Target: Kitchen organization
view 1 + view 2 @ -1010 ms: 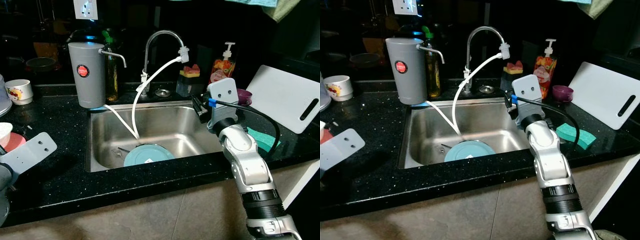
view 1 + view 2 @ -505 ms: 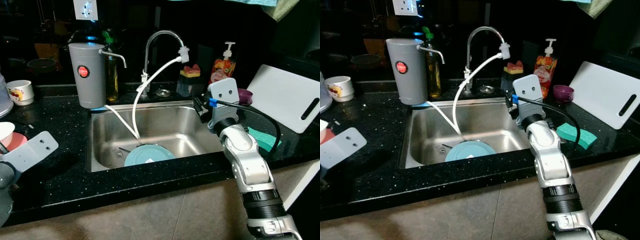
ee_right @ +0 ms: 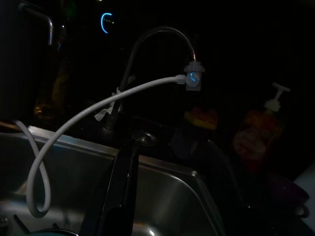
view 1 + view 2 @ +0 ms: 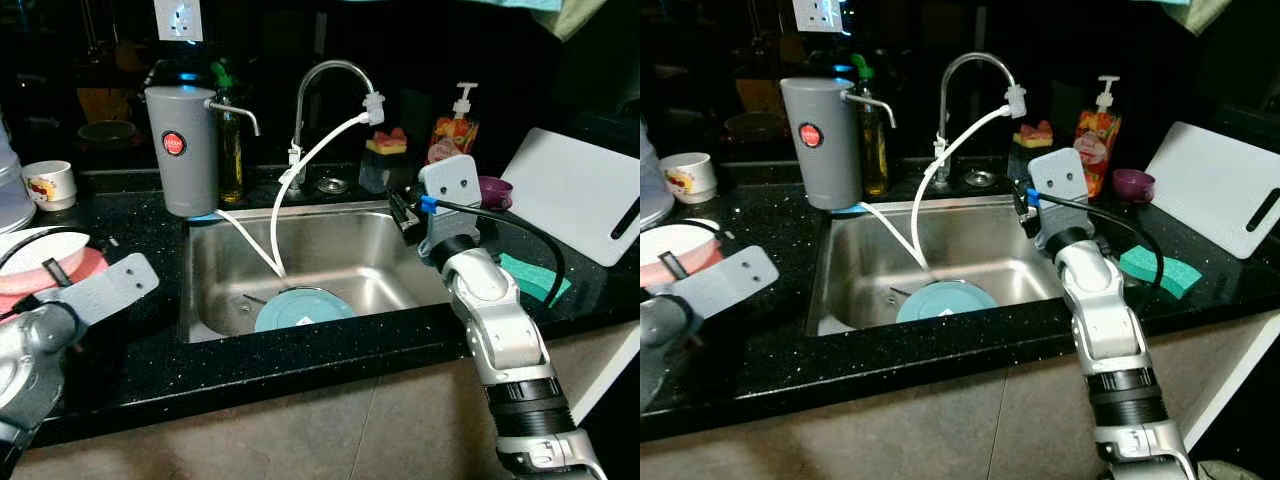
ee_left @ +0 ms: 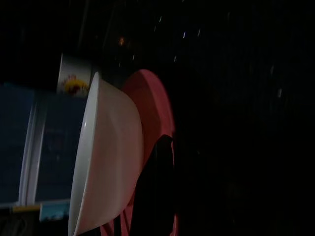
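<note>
A pink plate point(image 4: 55, 276) carries a white bowl point(image 4: 40, 250) at the counter's left end. My left gripper point(image 4: 675, 262) is shut on the plate's rim, and one black finger point(image 5: 156, 167) lies across the pink face in the left wrist view. A teal plate point(image 4: 303, 309) lies in the steel sink point(image 4: 340, 240) under a white hose point(image 4: 300, 170) that runs from the faucet point(image 4: 325, 70). My right gripper point(image 4: 403, 212) hovers open and empty over the sink's right rim, pointing at the faucet point(image 3: 157, 34).
A grey canister point(image 4: 180, 150) and an oil bottle point(image 4: 231, 150) stand behind the sink's left corner, with a painted cup point(image 4: 50, 183) further left. To the right are a soap dispenser point(image 4: 452, 135), a purple cup point(image 4: 493, 190), a white cutting board point(image 4: 575, 195) and a green sponge point(image 4: 535, 275).
My left arm has come to the right, bringing the pink plate and white bowl with it. The camera has shifted slightly. The right arm holds still.
</note>
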You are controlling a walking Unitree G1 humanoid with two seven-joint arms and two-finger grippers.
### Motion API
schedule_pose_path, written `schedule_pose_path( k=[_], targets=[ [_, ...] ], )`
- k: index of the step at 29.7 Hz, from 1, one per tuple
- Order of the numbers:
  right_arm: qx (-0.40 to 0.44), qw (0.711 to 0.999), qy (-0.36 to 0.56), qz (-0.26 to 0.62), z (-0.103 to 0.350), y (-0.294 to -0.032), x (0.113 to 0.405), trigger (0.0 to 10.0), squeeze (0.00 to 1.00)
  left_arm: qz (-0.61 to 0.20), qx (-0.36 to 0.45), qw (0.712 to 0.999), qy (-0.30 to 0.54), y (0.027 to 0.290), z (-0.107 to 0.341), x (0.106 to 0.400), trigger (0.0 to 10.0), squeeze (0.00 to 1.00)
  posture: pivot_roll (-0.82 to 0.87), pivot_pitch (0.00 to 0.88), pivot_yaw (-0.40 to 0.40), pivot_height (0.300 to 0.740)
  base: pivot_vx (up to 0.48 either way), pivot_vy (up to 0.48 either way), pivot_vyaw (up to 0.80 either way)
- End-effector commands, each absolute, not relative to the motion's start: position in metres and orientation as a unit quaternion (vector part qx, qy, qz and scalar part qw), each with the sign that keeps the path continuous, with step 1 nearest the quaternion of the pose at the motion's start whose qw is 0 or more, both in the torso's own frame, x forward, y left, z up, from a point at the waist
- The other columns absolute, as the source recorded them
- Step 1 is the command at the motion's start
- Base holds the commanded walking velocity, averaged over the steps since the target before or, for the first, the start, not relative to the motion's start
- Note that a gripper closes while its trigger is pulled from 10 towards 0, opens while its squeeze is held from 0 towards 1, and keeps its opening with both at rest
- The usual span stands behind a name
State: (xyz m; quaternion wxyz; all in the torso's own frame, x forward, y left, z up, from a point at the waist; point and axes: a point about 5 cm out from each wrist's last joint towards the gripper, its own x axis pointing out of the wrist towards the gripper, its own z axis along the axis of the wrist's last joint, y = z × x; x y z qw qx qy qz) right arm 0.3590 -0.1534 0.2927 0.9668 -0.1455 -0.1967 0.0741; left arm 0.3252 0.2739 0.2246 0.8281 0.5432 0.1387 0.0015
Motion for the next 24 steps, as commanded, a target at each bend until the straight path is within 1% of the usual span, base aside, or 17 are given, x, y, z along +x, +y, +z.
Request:
schedule_pose_path(
  k=[1,2,4,9,11,13,19,24],
  targets=[
    [-0.145,0.967,-0.199,0.069,0.296,-0.156,0.357,10.0,0.0,-0.067,0.541,0.82,0.173,0.255,0.19,0.33,10.0,0.0,0.13,0.063,-0.079,0.74,0.0,0.0,0.0],
    [-0.145,0.967,-0.199,0.069,0.296,-0.156,0.357,10.0,0.0,-0.067,0.541,0.82,0.173,0.255,0.19,0.33,10.0,0.0,0.13,0.063,-0.079,0.74,0.0,0.0,0.0],
    [-0.146,0.967,-0.198,0.066,0.296,-0.157,0.357,10.0,0.0,-0.091,0.545,0.818,0.16,0.241,0.188,0.338,10.0,0.0,0.12,0.064,-0.077,0.74,0.0,0.0,0.0],
    [-0.147,0.967,-0.199,0.064,0.296,-0.158,0.356,10.0,0.0,-0.111,0.545,0.818,0.147,0.228,0.187,0.346,10.0,0.0,0.11,0.066,-0.076,0.74,0.0,0.0,0.0],
    [-0.148,0.967,-0.199,0.063,0.297,-0.158,0.356,10.0,0.0,-0.132,0.545,0.818,0.133,0.213,0.187,0.354,10.0,0.0,0.11,0.066,-0.074,0.74,0.0,0.0,0.0],
    [-0.148,0.967,-0.2,0.063,0.297,-0.158,0.356,10.0,0.0,-0.14,0.545,0.817,0.124,0.204,0.187,0.36,10.0,0.0,0.11,0.066,-0.074,0.74,0.0,0.0,0.0],
    [-0.148,0.966,-0.2,0.063,0.298,-0.158,0.356,10.0,0.0,-0.144,0.545,0.817,0.119,0.199,0.188,0.364,10.0,0.0,0.1,0.065,-0.073,0.74,0.0,0.0,0.0],
    [-0.149,0.967,-0.2,0.062,0.298,-0.158,0.355,10.0,0.0,-0.138,0.55,0.815,0.119,0.2,0.186,0.367,10.0,0.0,0.1,0.062,-0.071,0.74,0.0,0.0,0.0]
  ],
)
